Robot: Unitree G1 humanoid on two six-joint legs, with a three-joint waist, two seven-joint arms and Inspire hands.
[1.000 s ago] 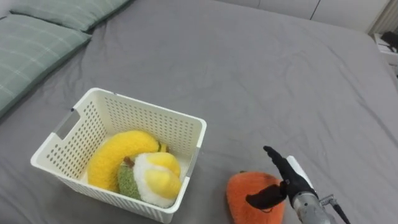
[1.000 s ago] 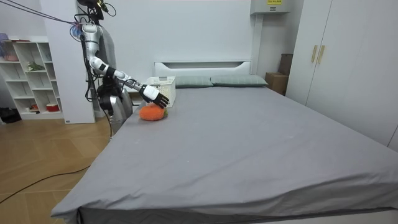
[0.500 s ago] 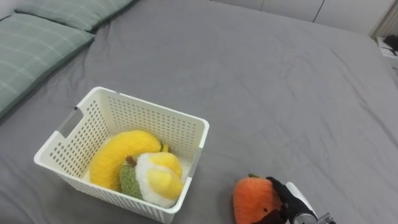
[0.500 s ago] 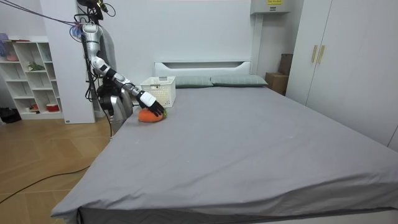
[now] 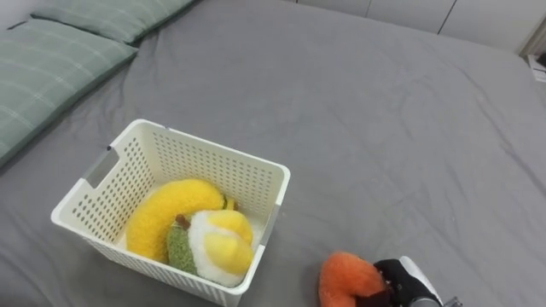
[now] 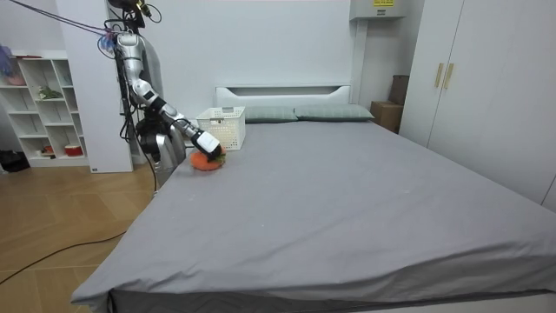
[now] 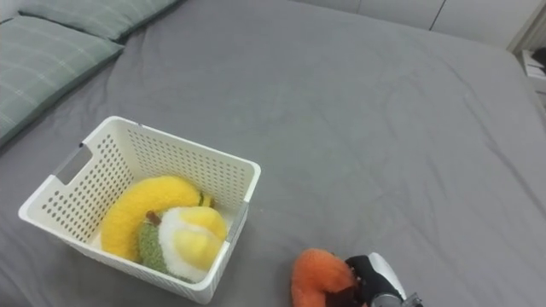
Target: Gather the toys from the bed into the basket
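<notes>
In the left eye view the right robot hand [image 5: 399, 281] has come down from its spread hover of a second ago. It now sits low against the orange toy [image 5: 345, 277], dark fingers curled onto its side in what looks like a clamp. The toy lies on the bed [image 5: 367, 111], to the right of the basket [image 5: 209, 166] and nearer the robot, close to its corner but apart from it. It looks more bent than before, as if squeezed, so I judge the grasp is closing and the lift into the basket comes next. The basket holds a banana toy [image 5: 162, 220] and a white-and-yellow toy [image 5: 217, 243]. The frame's lower edge cuts off the hand and the toy's underside, so how far the fingers wrap round is hard to tell. In the room view the robot stands at the bedside next to the basket [image 6: 228, 129], arm angled down, with the hand [image 6: 208, 143] on the toy [image 6: 205, 162]. The arm has drawn in from its farther reach, and fingers are too small to read here. The right eye view agrees: the hand [image 7: 373, 277] presses the toy [image 7: 314, 275] right of the basket [image 7: 183, 153], both cropped at the bottom.
</notes>
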